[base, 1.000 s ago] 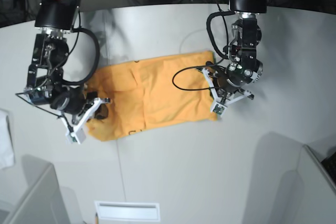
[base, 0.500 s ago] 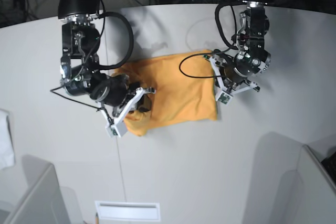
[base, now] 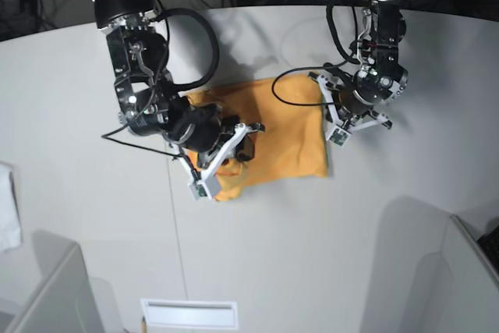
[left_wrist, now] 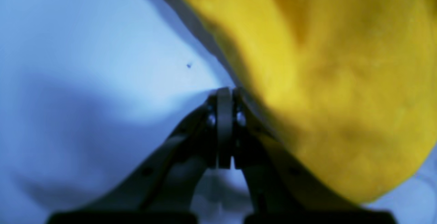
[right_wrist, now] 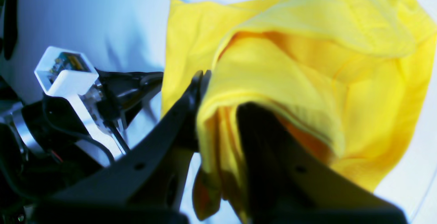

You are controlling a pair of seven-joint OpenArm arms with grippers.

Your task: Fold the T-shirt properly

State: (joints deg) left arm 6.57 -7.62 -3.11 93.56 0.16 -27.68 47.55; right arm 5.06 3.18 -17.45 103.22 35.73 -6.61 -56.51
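— Where does the T-shirt (base: 277, 134) lie, and how much room surrounds it?

— Mid-table (base: 257, 255), bunched; bare surface stretches toward the near edge and both sides. A white cloth (base: 8, 208) is cut off at the frame's edge.

— The grippers?

— The right gripper (right_wrist: 205, 77) is clenched on a fold of the T-shirt. The left gripper (left_wrist: 225, 94) is pressed closed beside the fabric's edge, holding nothing visible.

— Any writing?

— None readable; the left wrist view is blurred.
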